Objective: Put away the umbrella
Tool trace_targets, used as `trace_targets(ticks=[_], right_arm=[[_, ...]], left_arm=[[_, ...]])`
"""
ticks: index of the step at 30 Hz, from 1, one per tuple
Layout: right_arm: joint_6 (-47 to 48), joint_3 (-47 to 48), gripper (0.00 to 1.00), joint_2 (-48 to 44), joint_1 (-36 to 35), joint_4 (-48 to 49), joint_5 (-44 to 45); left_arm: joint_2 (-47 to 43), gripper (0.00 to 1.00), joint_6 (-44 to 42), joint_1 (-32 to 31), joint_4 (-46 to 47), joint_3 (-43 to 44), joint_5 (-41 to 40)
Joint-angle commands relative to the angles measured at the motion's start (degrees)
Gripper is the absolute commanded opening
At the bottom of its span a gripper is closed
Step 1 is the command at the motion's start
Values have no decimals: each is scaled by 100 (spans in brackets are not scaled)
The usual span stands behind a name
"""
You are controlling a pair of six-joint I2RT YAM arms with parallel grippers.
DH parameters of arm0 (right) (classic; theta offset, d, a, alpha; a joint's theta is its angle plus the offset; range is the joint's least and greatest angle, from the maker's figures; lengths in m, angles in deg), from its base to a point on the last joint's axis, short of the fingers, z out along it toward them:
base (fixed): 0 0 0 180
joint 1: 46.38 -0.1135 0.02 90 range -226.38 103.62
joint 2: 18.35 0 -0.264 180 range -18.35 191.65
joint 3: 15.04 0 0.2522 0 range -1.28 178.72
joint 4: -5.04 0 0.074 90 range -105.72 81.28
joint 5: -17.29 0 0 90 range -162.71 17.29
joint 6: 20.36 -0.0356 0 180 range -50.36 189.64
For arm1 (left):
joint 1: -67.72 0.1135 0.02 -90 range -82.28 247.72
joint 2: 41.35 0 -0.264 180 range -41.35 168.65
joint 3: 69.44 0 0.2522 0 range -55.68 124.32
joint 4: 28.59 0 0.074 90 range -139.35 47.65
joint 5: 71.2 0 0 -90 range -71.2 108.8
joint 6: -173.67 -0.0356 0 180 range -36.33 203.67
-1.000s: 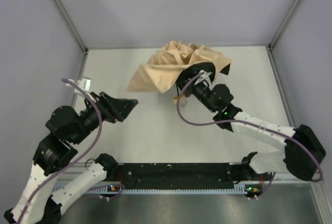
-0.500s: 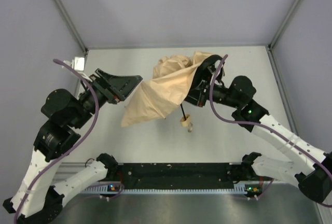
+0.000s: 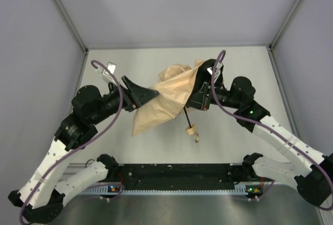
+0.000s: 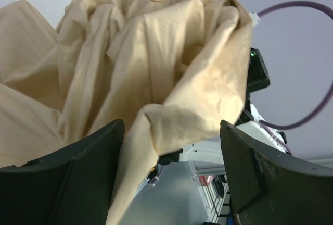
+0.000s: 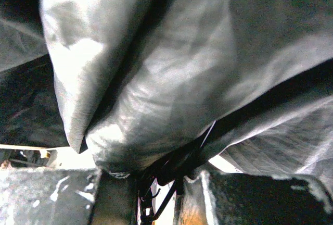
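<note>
right tool (image 3: 197, 99): clamped on the umbrella (image 3: 156, 111) — under the canopy (image 3: 174, 87)
left tool (image 3: 150, 96): held apart, canopy fabric seen between fingers (image 4: 78, 178)

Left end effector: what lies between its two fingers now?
A beige canopy fold of the umbrella hangs between the spread fingers of the left end effector, as the left wrist view shows.
</note>
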Motion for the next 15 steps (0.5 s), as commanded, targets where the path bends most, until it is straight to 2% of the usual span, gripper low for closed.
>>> trace_targets(ticks=[1, 3, 6, 15], right_arm=[[-109, 404, 0, -58, 42, 213, 66], [-144, 431, 0, -41, 33, 299, -126], [-258, 483, 0, -93, 33, 458, -364], [-92, 562, 0, -182, 33, 388, -866]], left_arm=[[-160, 82, -31, -14, 377, -50, 497], [-107, 91, 48, -14, 588, -199, 735], [94, 98, 93, -14, 1062, -366, 806], [912, 98, -171, -22, 2012, 231, -2]])
